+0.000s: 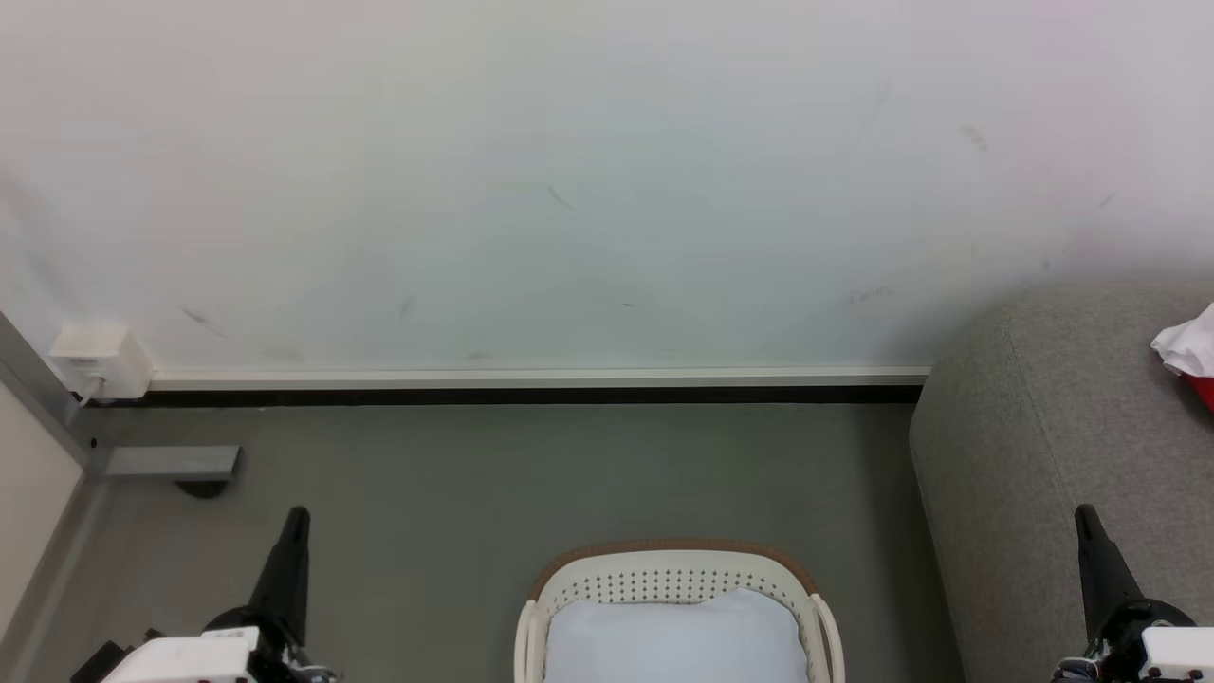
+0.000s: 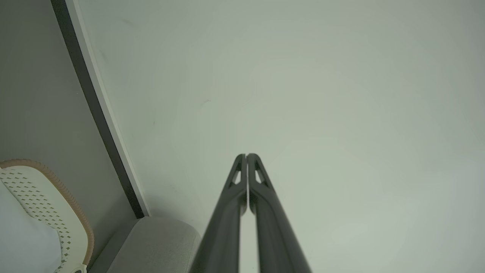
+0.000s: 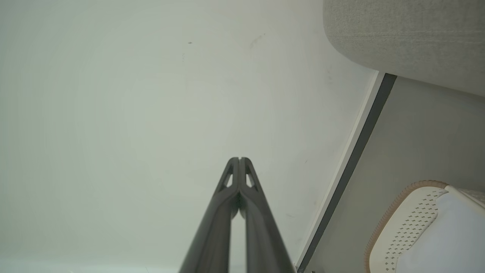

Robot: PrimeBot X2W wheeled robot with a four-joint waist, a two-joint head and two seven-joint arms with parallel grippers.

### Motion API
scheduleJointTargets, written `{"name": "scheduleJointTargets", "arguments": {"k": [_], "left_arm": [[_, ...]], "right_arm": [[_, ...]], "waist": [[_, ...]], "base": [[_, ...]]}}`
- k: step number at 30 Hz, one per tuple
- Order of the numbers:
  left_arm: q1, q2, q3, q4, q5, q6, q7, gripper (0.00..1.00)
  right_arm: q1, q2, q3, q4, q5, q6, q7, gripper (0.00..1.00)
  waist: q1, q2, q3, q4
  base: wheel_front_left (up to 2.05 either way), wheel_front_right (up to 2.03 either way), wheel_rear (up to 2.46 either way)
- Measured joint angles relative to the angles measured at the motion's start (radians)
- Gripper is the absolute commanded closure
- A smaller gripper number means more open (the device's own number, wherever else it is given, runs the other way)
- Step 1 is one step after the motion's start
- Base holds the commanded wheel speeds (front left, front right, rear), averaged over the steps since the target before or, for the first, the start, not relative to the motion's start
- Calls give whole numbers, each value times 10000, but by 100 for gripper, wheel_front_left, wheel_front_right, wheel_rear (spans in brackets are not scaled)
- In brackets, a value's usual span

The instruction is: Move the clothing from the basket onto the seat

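The cream-white basket (image 1: 679, 575) with a brown rim stands on the floor at the bottom centre of the head view, and a plain pale bluish-white pad (image 1: 675, 637) lies in it. The grey seat (image 1: 1053, 455) rises at the right, with a bit of white and red clothing (image 1: 1191, 351) on it at the frame's right edge. My left gripper (image 1: 297, 517) is at the lower left, shut and empty, left of the basket. Over the seat's near part, my right gripper (image 1: 1084, 514) is also shut and empty. Both wrist views show the fingers pressed together, pointing at the wall.
A white wall (image 1: 569, 190) with a pale skirting board (image 1: 531, 378) runs behind the grey floor (image 1: 474, 484). A small white box (image 1: 100, 360) sits low on the wall at the left, beside a grey frame and a metal foot (image 1: 171, 463).
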Motion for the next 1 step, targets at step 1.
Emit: {"name": "scheduleJointTargets", "arguments": {"k": [1], "left_arm": [[0,0,0,0,0,0,0,100]], "right_arm": [[0,0,0,0,0,0,0,100]], "waist": [[0,0,0,0]], "base": [[0,0,0]]}}
